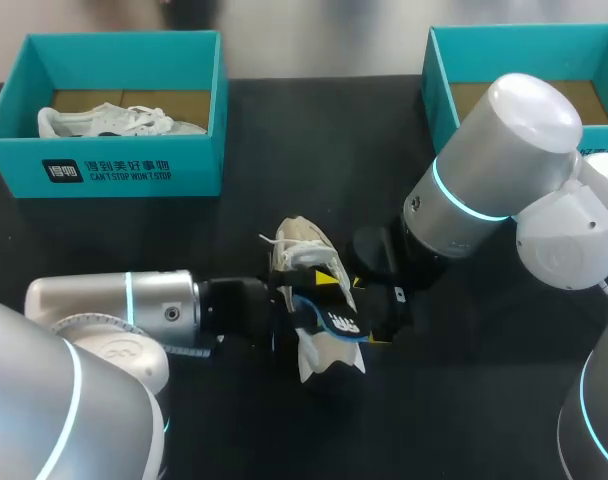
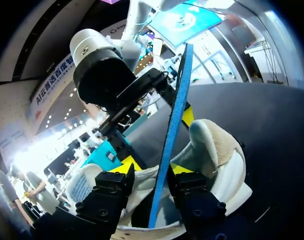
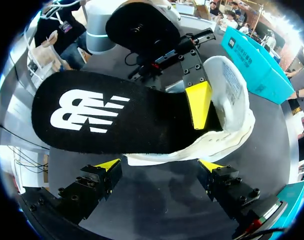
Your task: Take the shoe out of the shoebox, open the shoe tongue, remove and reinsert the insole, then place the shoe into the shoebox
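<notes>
- My left gripper is part open around the insole, at the lower middle of the head view.
- The insole sticks partly out of the shoe, edge-on between those fingers.
- My right gripper is spread wide with nothing in it, just short of the insole.
- The shoebox sits at the upper left, with a second shoe inside.

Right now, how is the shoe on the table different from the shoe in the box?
The shoe on the table lies out on the black table; the shoe in the box rests inside the blue box. The shoe on the table has its black insole sticking out; the shoe in the box shows none sticking out. Both are pale shoes.
</notes>
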Controlling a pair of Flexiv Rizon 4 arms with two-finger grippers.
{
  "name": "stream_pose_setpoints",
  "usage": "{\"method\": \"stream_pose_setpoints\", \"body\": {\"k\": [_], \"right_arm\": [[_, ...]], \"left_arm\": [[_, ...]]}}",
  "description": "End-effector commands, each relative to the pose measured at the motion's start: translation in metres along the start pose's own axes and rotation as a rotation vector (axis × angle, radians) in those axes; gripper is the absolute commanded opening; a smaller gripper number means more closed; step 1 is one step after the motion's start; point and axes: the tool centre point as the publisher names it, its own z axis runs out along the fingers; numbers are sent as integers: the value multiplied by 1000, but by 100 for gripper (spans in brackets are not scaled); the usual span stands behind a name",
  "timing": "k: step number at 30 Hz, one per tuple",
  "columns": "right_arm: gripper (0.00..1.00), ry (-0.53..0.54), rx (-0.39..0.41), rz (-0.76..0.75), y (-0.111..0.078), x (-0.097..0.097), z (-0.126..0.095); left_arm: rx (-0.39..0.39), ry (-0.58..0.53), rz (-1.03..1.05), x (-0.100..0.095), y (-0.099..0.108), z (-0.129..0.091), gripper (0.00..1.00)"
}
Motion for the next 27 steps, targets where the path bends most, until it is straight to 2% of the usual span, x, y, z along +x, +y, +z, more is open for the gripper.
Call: {"method": "stream_pose_setpoints", "body": {"k": [1, 10, 12, 14, 19, 27], "right_arm": [[100, -3, 1, 0, 1, 1, 2], [100, -3, 1, 0, 1, 1, 2], [100, -3, 1, 0, 1, 1, 2], [100, -3, 1, 0, 1, 1, 2], [100, -3, 1, 0, 1, 1, 2], [100, -3, 1, 0, 1, 1, 2]], "left_arm": [[-9, 1, -2, 4, -9, -4, 44], [-29, 45, 43, 15, -20, 3, 40], [-25, 46, 41, 16, -22, 4, 25], [-23, 48, 44, 16, -23, 5, 0], [-28, 44, 49, 15, -19, 6, 0], [-54, 12, 50, 12, 12, 9, 0]]}}
